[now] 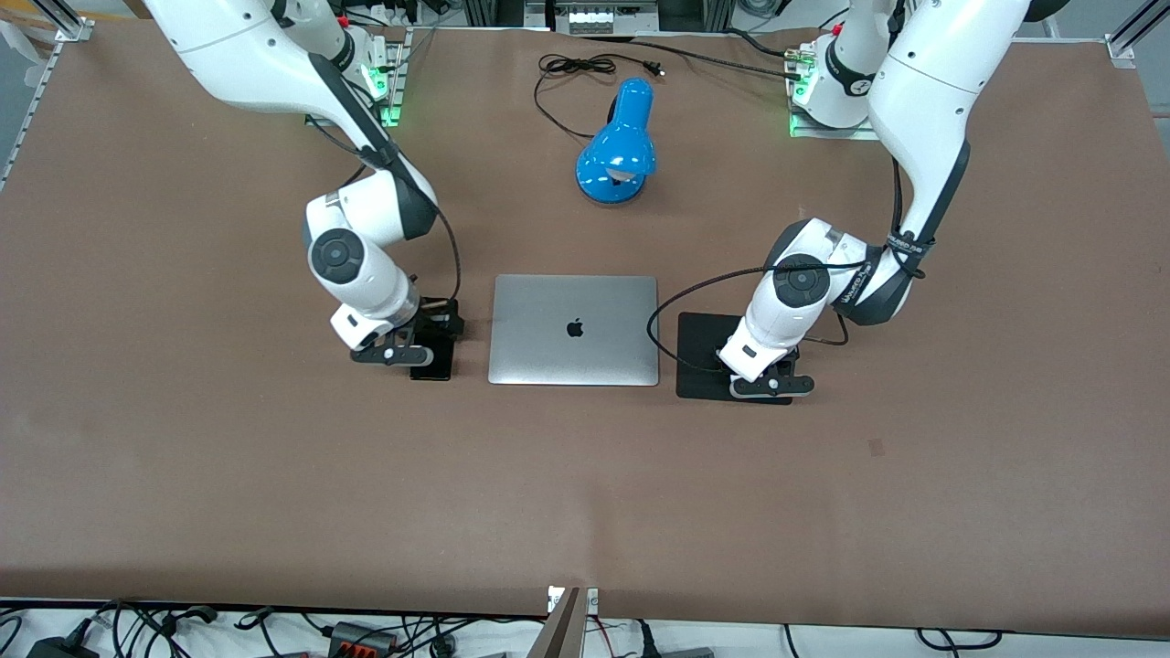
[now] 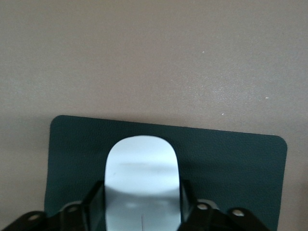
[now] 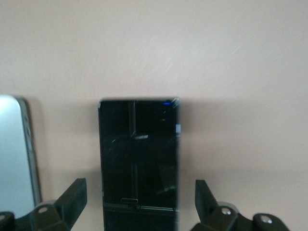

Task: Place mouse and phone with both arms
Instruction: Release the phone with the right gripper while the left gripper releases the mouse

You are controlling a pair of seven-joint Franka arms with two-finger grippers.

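Note:
The white mouse [image 2: 142, 163] lies on the black square pad [image 2: 231, 159] beside the laptop, toward the left arm's end of the table. My left gripper [image 2: 142, 204] is open around the mouse, one finger on each side. In the front view this gripper [image 1: 775, 367] sits low over the pad [image 1: 699, 352] and hides the mouse. The black phone [image 3: 138, 144] lies flat on the table on the laptop's right-arm side. My right gripper [image 3: 139, 195] is open, with its fingers [image 3: 72, 192] apart from the phone's edges. In the front view it [image 1: 437, 331] is over the phone [image 1: 431, 368].
A closed silver laptop [image 1: 574, 329] lies between the phone and the pad; its edge shows in the right wrist view [image 3: 14, 154]. A blue desk lamp [image 1: 617, 146] with a black cable [image 1: 571, 68] lies farther from the front camera, between the arm bases.

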